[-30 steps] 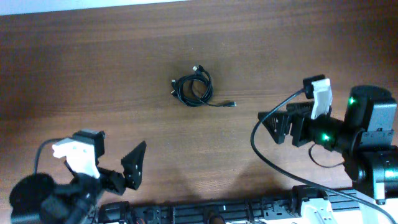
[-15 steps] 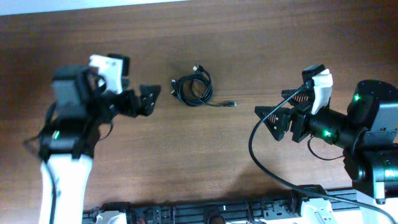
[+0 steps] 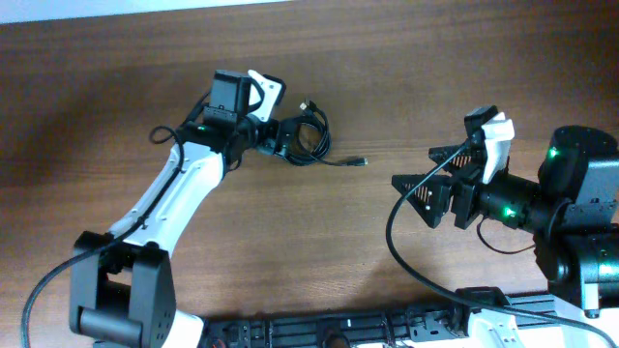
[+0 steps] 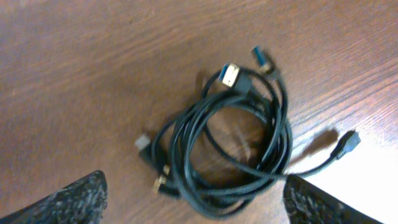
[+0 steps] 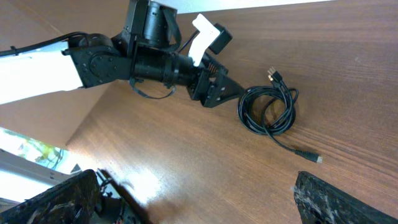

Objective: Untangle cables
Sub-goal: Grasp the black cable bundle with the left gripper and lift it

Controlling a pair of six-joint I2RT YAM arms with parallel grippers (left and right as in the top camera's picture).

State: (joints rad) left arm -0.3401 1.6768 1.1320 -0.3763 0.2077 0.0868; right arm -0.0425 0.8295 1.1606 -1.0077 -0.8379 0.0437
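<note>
Cables [image 4: 285,134] coiled, blue plug tips [image 4: 232,76] visible only from left wrist

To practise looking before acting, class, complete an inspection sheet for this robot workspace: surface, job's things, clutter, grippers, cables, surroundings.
Surface: brown wood-grain table.
Job's things: cables, thin and black, tangled in one coil; one plug end trails right.
Clutter: nothing seen.
Grippers: left gripper open at the coil's left edge, contact unclear; right gripper open, empty, apart from the coil.
Cables: thicker arm wiring loops by the right arm, away from the coil.
Surroundings: black rail along the near edge.
</note>
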